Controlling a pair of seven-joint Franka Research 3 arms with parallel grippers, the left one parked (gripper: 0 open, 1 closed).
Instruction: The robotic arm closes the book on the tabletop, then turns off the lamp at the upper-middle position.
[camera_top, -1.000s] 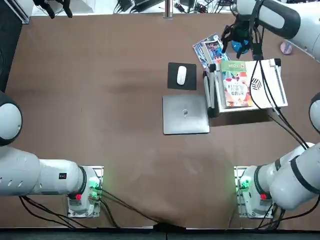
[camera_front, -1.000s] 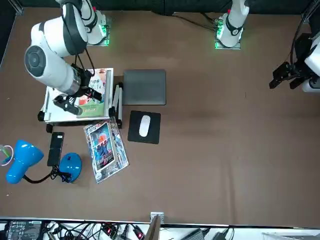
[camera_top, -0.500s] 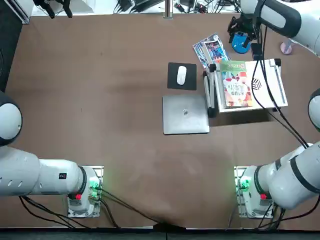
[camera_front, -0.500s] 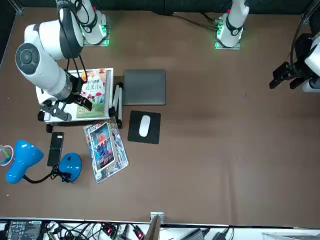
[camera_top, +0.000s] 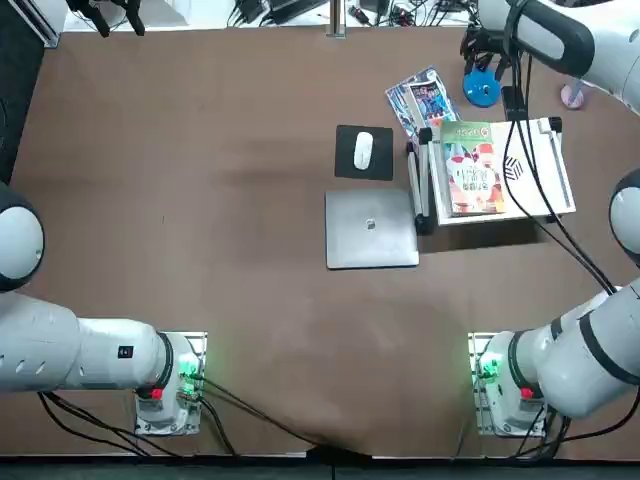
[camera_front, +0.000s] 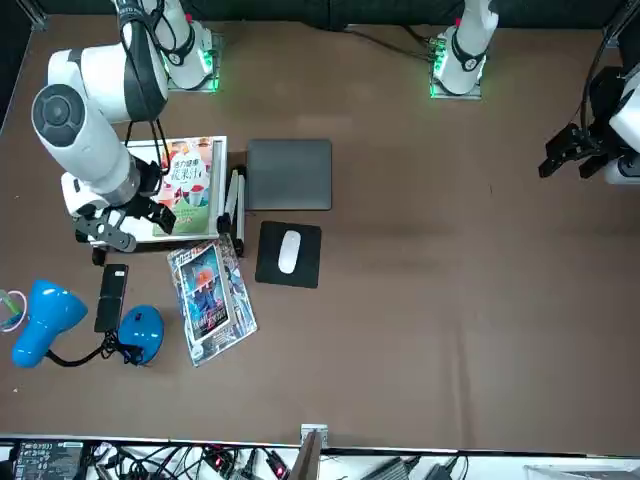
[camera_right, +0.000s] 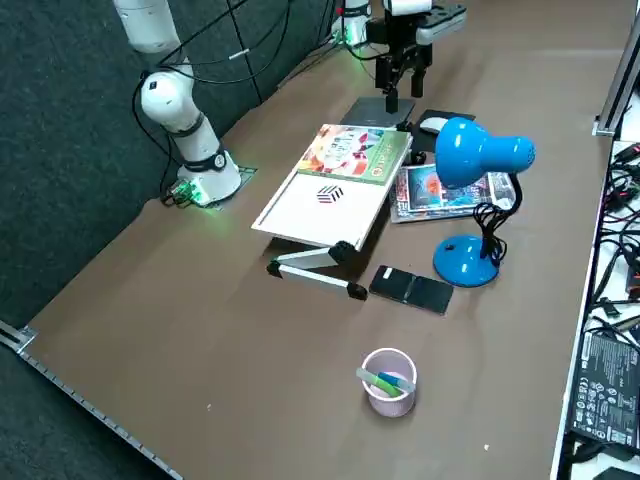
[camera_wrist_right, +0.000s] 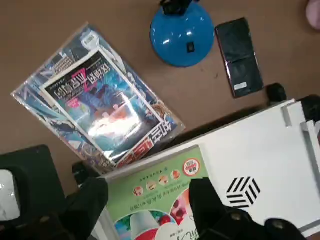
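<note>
The book (camera_top: 470, 168) lies closed, green and red cover up, on a white tilted stand (camera_top: 545, 170); it also shows in the side view as the book (camera_right: 355, 150). The lamp stands beyond it, with its round blue base (camera_top: 482, 90) and blue head (camera_front: 45, 320), seen whole as the lamp (camera_right: 470, 200) from the side. My right gripper (camera_top: 480, 52) hangs open and empty in the air over the stand's far edge, between book and lamp base. In the wrist view the gripper (camera_wrist_right: 150, 197) frames the book's top edge (camera_wrist_right: 160, 192), with the lamp base (camera_wrist_right: 182, 37) beyond.
A glossy magazine (camera_top: 425, 98) lies left of the lamp base, a black phone (camera_front: 112, 297) beside it. A mouse (camera_top: 363, 150) on its black pad and a closed grey laptop (camera_top: 371, 228) sit left of the stand. A pinkish cup (camera_right: 388, 380) stands near the right edge.
My right gripper has drawn back from over the book toward the far edge and the lamp base. The book stays closed on the stand.
</note>
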